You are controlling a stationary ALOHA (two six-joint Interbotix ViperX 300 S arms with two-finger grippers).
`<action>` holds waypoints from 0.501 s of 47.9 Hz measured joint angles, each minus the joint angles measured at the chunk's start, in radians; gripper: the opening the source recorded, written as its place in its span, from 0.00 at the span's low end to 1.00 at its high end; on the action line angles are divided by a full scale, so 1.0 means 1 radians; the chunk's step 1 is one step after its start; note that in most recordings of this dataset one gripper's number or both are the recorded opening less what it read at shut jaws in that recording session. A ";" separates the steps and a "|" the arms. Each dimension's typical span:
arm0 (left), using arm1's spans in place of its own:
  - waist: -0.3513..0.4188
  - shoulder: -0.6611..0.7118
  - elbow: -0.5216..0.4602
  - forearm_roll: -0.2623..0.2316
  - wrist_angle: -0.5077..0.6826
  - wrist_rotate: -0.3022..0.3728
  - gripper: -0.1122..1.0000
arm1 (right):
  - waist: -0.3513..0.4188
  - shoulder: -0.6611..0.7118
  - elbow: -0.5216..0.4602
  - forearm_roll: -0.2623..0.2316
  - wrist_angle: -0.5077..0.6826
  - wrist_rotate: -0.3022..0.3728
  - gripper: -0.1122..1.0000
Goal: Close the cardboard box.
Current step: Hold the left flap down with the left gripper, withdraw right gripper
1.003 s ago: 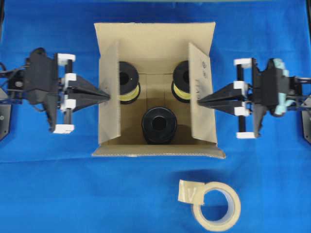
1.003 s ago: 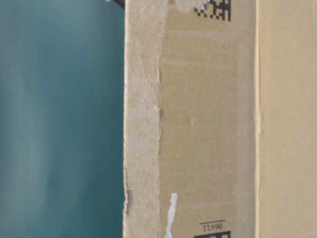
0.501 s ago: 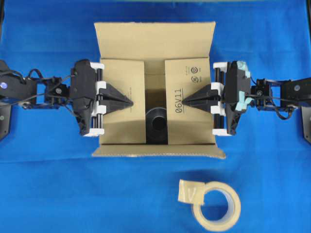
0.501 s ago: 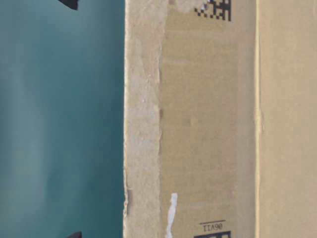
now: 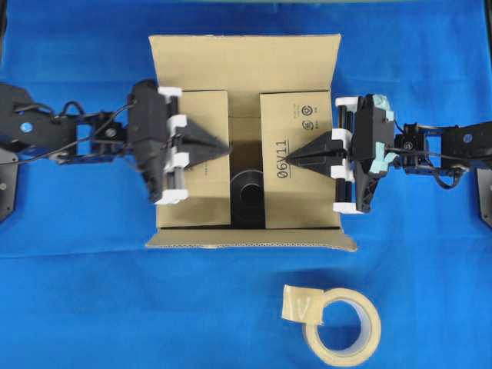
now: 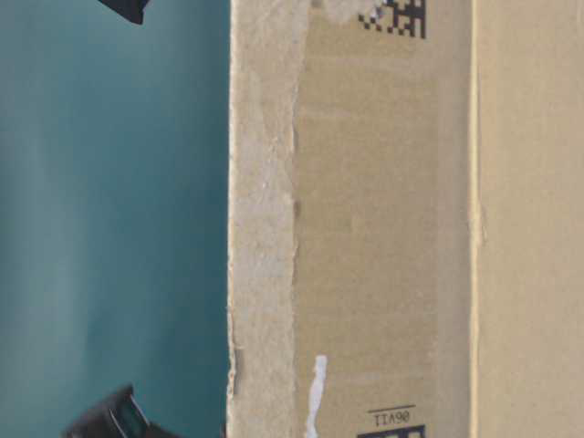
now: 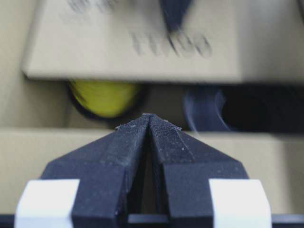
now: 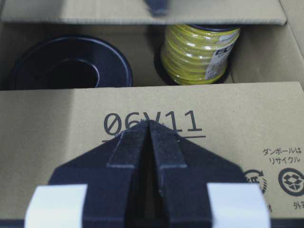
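I see a blue cloth [image 5: 77, 300] covering the whole work surface, and the cardboard box [image 5: 246, 65] stands at its middle, toward the far edge in my overhead view. Its two side flaps are folded down flat over the opening, with a dark gap left between them. The far flap stands open and the near flap [image 5: 250, 241] hangs outward.

My left gripper [image 5: 225, 147] reaches in from the left with its fingers pressed together into a point. The tip sits at the inner edge of the left flap [image 5: 207, 184]. In the left wrist view the fingers [image 7: 128, 147] meet with nothing between them.

My right gripper [image 5: 284, 160] comes in from the right, likewise pressed together and holding nothing. Its tip rests on the right flap [image 5: 300, 192], just beside the printed "06V11".

Through the gap I see a black spool [image 5: 247, 198] on the box floor. The right wrist view also shows a spool of yellow wire [image 8: 199, 50] behind the flap edge.

A roll of pale tape [image 5: 342, 327] lies on the cloth in front of the box, well apart from it, with a loose end sticking out.

The table-level view is filled by a box wall with a torn tape strip and a data-matrix code; a dark part of an arm shows at its lower left.
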 measured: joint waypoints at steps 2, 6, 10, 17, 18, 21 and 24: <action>0.012 0.014 -0.021 0.002 -0.003 0.009 0.10 | 0.000 0.002 0.000 0.000 0.000 -0.002 0.10; 0.040 0.038 -0.069 0.000 -0.005 0.048 0.10 | 0.000 0.000 0.000 0.000 0.000 -0.002 0.10; 0.069 0.067 -0.118 0.002 -0.003 0.084 0.10 | 0.002 0.000 -0.002 0.000 0.000 -0.002 0.10; 0.107 0.110 -0.184 0.000 0.000 0.138 0.10 | 0.002 0.002 -0.002 0.000 0.000 -0.002 0.10; 0.112 0.118 -0.192 0.000 0.000 0.147 0.10 | 0.002 0.002 0.000 0.000 0.000 -0.002 0.10; 0.123 0.133 -0.209 0.002 0.002 0.155 0.10 | 0.003 0.002 -0.002 0.002 0.002 -0.002 0.10; 0.132 0.152 -0.222 0.002 0.000 0.155 0.10 | 0.003 0.002 0.000 0.002 0.000 -0.002 0.10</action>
